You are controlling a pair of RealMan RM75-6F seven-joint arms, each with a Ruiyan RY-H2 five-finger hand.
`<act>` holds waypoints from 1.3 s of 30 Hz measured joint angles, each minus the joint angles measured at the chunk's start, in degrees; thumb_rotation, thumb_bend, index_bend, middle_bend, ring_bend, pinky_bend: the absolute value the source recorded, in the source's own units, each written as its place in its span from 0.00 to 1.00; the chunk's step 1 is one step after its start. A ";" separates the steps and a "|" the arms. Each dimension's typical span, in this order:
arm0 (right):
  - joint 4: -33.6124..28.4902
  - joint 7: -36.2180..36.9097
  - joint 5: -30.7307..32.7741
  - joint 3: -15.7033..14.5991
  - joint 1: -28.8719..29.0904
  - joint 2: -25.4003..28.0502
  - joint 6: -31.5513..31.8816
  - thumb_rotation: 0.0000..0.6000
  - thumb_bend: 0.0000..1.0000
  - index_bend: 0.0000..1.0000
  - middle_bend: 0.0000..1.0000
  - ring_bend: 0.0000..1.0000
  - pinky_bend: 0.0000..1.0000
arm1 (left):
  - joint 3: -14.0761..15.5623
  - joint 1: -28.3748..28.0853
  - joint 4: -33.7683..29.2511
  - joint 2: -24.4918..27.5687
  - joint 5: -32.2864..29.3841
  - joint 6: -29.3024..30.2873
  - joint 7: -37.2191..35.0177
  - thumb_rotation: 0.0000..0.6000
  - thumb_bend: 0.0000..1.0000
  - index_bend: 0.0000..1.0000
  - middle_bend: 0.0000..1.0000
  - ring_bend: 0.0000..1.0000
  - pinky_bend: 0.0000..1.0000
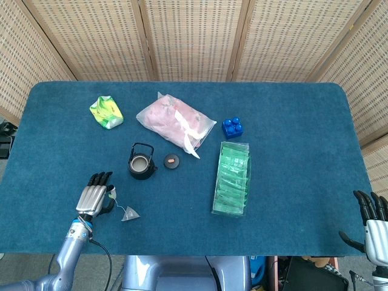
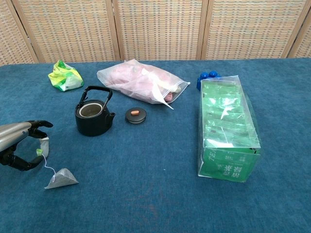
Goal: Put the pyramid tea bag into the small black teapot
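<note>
The pyramid tea bag (image 2: 61, 178) is seen lying on the blue table (image 1: 291, 151), in front of and to the left of the small black teapot (image 2: 94, 116), apex up; its string runs up and left to a paper tag (image 2: 43, 147) pinched by the left hand (image 2: 19, 145). The teapot stands upright, handle raised, uncovered; its contents cannot be made out. Its lid (image 2: 135, 115) lies just right of it. The right hand (image 1: 374, 223), far right of the teapot, is held with fingers spread.

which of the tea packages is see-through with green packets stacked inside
The long clear tea box on the right, beside the blue block. The pink bag holds pink contents; the small green pouch is opaque.
</note>
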 measured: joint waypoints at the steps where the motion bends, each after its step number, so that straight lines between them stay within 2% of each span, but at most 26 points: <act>1: -0.06 -0.05 -0.02 0.01 0.00 0.02 0.02 1.00 0.12 0.11 0.20 0.03 0.10 | -0.01 0.06 -0.31 0.25 0.29 0.18 -0.27 1.00 0.59 0.65 0.10 0.00 0.00; 14: -0.25 -0.05 -0.26 0.01 -0.09 0.04 0.31 1.00 0.12 0.11 0.20 0.03 0.10 | -0.67 0.90 -6.18 4.29 3.54 2.24 -5.22 1.00 0.59 0.65 0.10 0.00 0.00; 31: 0.86 1.42 -0.18 -0.17 -0.72 -0.29 0.87 1.00 0.12 0.11 0.20 0.03 0.10 | -1.65 0.93 -16.25 10.45 16.03 8.26 -11.64 1.00 0.59 0.65 0.10 0.00 0.00; 39: 1.25 1.80 -0.23 -0.20 -0.76 -0.44 0.79 1.00 0.12 0.11 0.20 0.03 0.10 | -4.08 -0.51 -16.92 10.55 17.40 9.39 -12.49 1.00 0.59 0.65 0.10 0.00 0.00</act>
